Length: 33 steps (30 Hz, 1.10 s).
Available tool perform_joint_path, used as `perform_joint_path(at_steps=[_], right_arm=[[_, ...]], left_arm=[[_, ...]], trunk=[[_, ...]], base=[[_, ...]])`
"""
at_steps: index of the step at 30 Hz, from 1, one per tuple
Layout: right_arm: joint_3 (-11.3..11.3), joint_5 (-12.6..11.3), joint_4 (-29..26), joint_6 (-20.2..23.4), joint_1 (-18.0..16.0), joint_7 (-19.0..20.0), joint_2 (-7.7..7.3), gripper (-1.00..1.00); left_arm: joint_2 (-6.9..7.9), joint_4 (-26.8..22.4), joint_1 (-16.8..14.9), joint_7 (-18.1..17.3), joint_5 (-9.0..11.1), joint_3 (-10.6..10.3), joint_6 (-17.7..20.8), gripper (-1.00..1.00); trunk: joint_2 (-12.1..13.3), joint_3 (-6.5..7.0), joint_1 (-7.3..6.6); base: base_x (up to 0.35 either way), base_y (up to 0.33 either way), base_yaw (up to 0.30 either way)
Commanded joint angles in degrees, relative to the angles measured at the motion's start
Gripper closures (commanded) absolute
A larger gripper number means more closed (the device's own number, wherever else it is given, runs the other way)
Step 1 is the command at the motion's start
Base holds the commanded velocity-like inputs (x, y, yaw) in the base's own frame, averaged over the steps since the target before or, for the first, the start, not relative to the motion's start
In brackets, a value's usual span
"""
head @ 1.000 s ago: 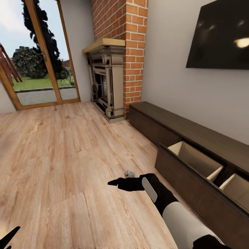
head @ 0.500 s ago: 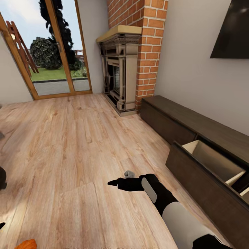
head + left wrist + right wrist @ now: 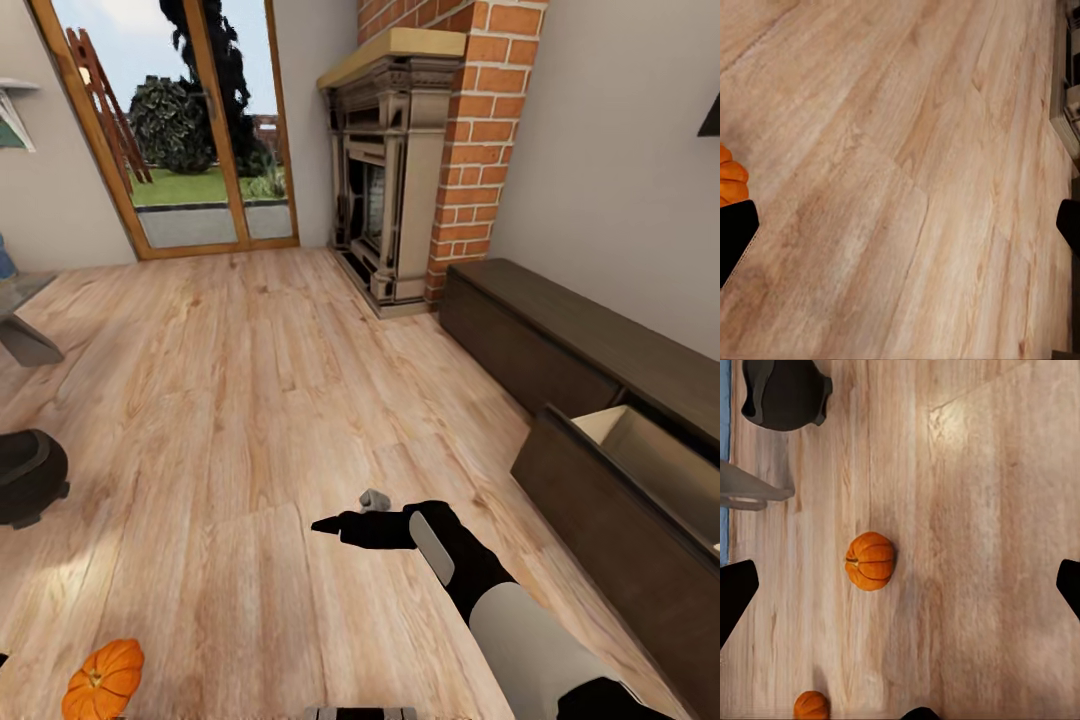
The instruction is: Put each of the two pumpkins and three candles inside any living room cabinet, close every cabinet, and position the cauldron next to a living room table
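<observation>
An orange pumpkin (image 3: 103,680) lies on the wood floor at the lower left, and the black cauldron (image 3: 28,475) stands further back at the left edge. My right gripper (image 3: 330,527) hangs open over bare floor, holding nothing. The right wrist view looks down past that gripper (image 3: 902,589) at one pumpkin (image 3: 870,560), a second pumpkin (image 3: 811,705) and the cauldron (image 3: 784,391). My left gripper (image 3: 902,232) is open too, with a pumpkin's edge (image 3: 729,176) beside one finger. The dark cabinet (image 3: 590,345) runs along the right wall with a drawer (image 3: 640,455) open. The candles are out of view.
An ornate fireplace (image 3: 395,170) in a brick chimney stands at the back, left of the cabinet. Glass doors (image 3: 200,130) to the garden fill the far wall. A grey table leg (image 3: 25,335) shows at the left edge, near the cauldron.
The view has swung left, so the cabinet and fireplace slid right in the picture. The cauldron and a pumpkin came into view. The right arm keeps its pose.
</observation>
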Motion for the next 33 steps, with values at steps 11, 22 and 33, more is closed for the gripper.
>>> perform_joint_path(at_steps=[11,22,33], right_arm=[[-0.7,-0.2,-0.1,12.5,-5.3,-4.8,0.0,-1.0],[-0.7,-0.2,-0.7,13.9,-6.6,-6.5,0.0,-1.0],[-0.8,-0.5,-1.1,13.7,-6.7,-5.2,0.0,-1.0]], left_arm=[[-1.13,0.0,0.0,0.9,-0.5,-2.1,-0.1,-1.0],[-0.85,0.0,0.1,2.5,-0.4,-1.9,-0.2,-1.0],[-1.08,0.0,0.1,2.5,-0.4,-2.4,-0.2,-1.0]], trunk=[[-0.2,-2.44,0.27],[-0.3,-4.49,0.56],[-0.5,-6.6,0.84]], base=[[0.0,0.0,0.207],[0.0,0.0,0.231],[0.0,0.0,0.245]])
